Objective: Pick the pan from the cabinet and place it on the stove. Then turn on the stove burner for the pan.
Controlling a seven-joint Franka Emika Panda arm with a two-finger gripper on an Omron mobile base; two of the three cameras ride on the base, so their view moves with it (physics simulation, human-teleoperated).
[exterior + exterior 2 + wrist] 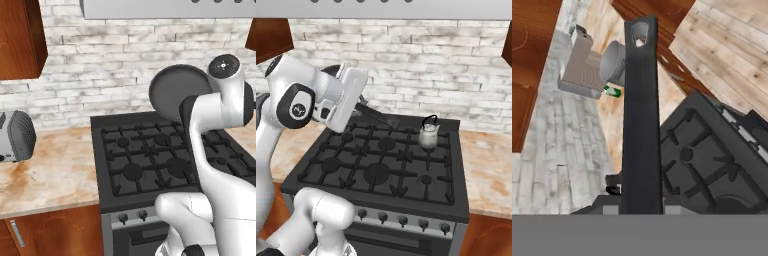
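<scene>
The pan (179, 92) is up in the air above the back of the stove (135, 165), clear of the grates, tipped almost on edge so its round flat bottom faces the left base camera like a dark disc against the brick wall (100, 65). In the hand view its long flat handle (642, 115) runs straight away from the gripper (641, 207), hanging hole at the far end, and the jaws are pinching that handle near its root. From the right base view the handle slants down over the rear grates. A small silver kettle (429, 133) sits on the back right burner. A toaster (15, 136) stands on the counter (55, 175) left of the stove.
</scene>
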